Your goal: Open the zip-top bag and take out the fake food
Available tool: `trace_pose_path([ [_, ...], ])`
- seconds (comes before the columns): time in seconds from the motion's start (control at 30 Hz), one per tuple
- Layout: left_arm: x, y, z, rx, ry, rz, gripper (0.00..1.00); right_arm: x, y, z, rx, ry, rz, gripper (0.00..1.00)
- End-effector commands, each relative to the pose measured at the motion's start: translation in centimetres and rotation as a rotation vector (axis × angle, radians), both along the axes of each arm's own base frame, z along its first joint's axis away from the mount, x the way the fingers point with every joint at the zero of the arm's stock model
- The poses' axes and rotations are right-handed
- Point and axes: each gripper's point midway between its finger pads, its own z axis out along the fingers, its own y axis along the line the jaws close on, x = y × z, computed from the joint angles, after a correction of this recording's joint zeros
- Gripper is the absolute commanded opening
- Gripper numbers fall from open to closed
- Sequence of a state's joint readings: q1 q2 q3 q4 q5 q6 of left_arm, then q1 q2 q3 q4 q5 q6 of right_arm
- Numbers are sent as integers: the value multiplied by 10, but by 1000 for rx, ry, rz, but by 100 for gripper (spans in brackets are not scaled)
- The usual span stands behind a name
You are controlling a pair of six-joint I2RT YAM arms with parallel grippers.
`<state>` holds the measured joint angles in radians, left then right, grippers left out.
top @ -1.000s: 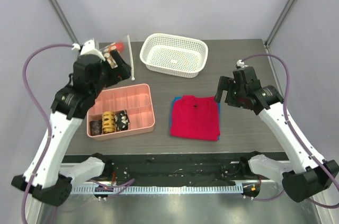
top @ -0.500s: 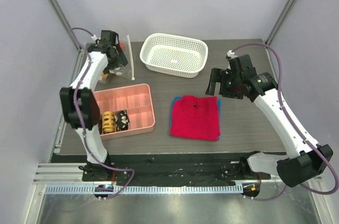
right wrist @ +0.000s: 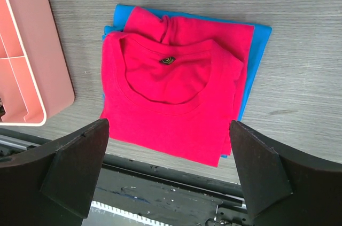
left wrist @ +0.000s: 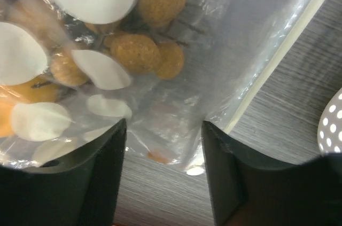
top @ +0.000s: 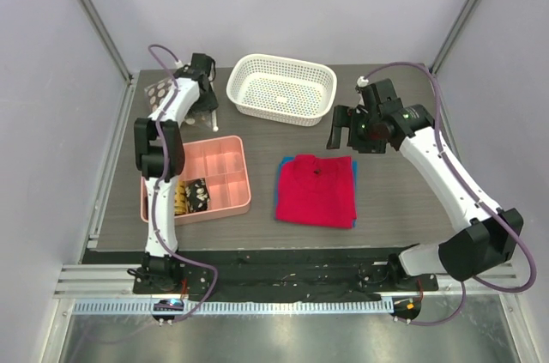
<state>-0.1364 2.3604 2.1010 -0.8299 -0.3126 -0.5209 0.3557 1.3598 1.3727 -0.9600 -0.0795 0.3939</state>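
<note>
Pink tray: nearest us, at 7 o'clock on the surface, with a yellow coil and dark blocks in its near compartments. It is no part of our job.
Red shirt: folded at 5 o'clock over a blue shirt.
Right pincer: spread wide and empty, hanging near the red shirt's far edge.
White basket: at 12 o'clock, between the two arm ends.
Left pincer: at 11 o'clock. Its fingers stand part-way apart, astride a corner of the zip-top bag, and we see nothing pinched.
Bag position: flat in the far-left corner at 10 to 11 o'clock. In the top view it lies from the left pincer toward 9 o'clock.
Zip strip: the bag's long axis. In the wrist view it runs from 1 to 7 o'clock, its lower end just beside the right finger. It lies on the basket side of the bag.
Fake food: tan balls, whitish pieces and something orange, all inside the film and beyond the fingertips.
Nearer arm: the left, already at the bag. The right is well apart at 3 o'clock, and we judge it must pass the basket to take the other lip.
Room: tight. The surface's far and left edges are near the bag and the basket is just beside the strip. The open side is toward 4 to 5 o'clock.
</note>
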Motion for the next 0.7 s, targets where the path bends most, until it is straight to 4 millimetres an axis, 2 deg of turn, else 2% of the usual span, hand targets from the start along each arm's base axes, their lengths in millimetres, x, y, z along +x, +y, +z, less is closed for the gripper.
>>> trace_pose_path([
  [0.0,11,-2,13,-25,-39,2,44,16,10,13,36,-49,21,100],
  [0.03,13,-1,15,-41,-48,5,35,19,11,14,43,-54,16,100],
  [0.07,13,-1,21,-53,-60,8,9,25,14,15,56,-68,16,100],
  [0.1,14,-2,25,-70,-72,10,0,29,18,14,62,-72,19,99],
  [0.23,15,-2,51,-119,-114,-5,0,59,38,14,122,-144,28,100],
  [0.3,14,1,72,-134,-153,-4,0,82,51,24,158,-232,35,100],
  [0.33,13,4,79,-152,-170,6,0,92,59,20,170,-239,44,100],
  [0.43,13,0,120,-246,-285,18,0,131,83,38,233,-365,53,100],
  [0.47,18,-6,137,-294,-348,-1,0,139,91,40,254,-381,55,100],
  [0.5,15,-6,154,-318,-391,-4,0,145,99,44,271,-407,70,100],
  [0.53,14,-7,165,-335,-419,3,0,156,117,46,299,-451,92,100],
  [0.6,13,-6,183,-388,-462,25,0,161,142,51,355,-492,151,100],
  [0.63,12,-12,188,-434,-467,12,0,167,157,65,395,-558,180,100],
  [0.67,13,-15,193,-472,-484,24,0,165,179,51,407,-542,223,100],
])
